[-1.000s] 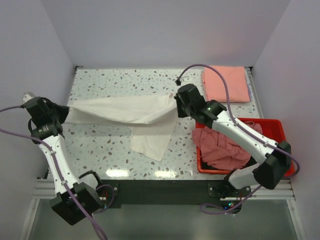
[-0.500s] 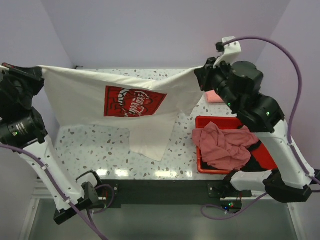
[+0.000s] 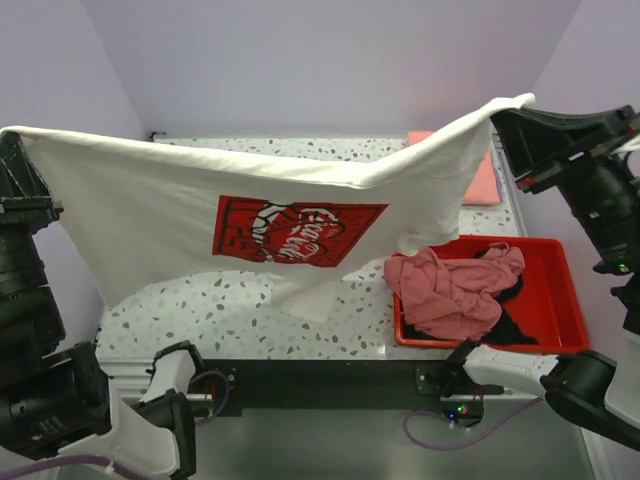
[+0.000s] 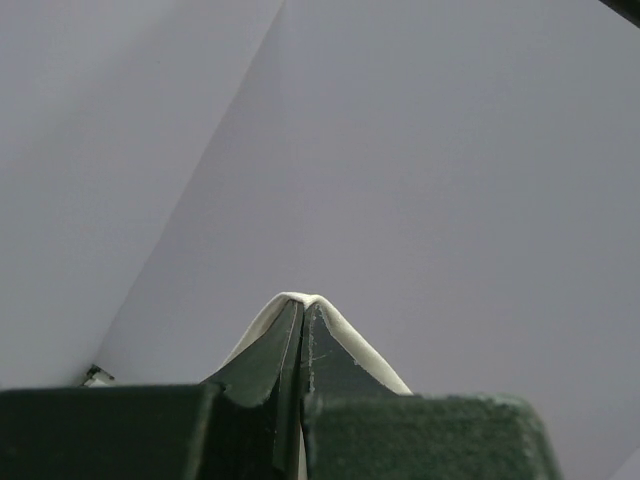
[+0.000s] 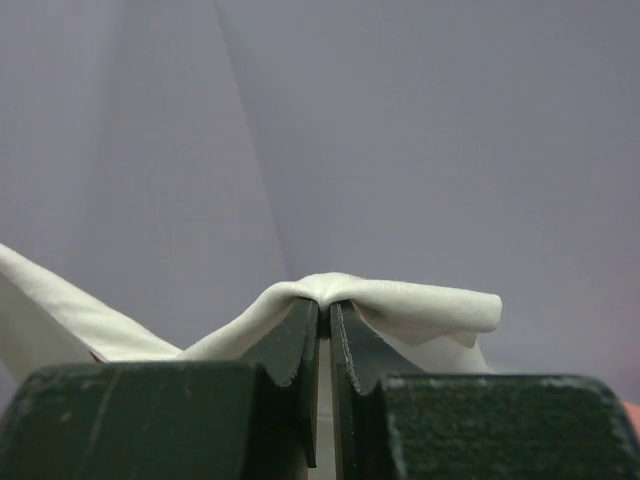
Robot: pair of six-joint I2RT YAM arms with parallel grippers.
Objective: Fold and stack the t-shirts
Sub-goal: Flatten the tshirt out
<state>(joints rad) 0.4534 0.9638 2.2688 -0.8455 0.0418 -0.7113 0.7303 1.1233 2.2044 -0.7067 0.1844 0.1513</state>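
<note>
The white t-shirt (image 3: pixel 180 200) with the red Coca-Cola print (image 3: pixel 298 230) hangs spread wide in the air above the table. My left gripper (image 3: pixel 12 135) is shut on its left top corner; white cloth (image 4: pixel 340 330) folds over the closed jaws. My right gripper (image 3: pixel 505 112) is shut on the right top corner (image 5: pixel 400 300). A salmon-pink shirt (image 3: pixel 482 180) lies folded at the table's back right, partly hidden by the white shirt. A dusty-pink shirt (image 3: pixel 445 290) and a black one (image 3: pixel 510 325) lie crumpled in the red bin (image 3: pixel 555 300).
The speckled table (image 3: pixel 210 300) shows below the hanging shirt. The red bin stands at the front right. Lilac walls close in the left, back and right sides. Both arms are raised high near the top camera.
Both grippers have lifted the white shirt from the table and moved apart, up toward the camera. The shirt is now stretched wider and its print shows in full.
</note>
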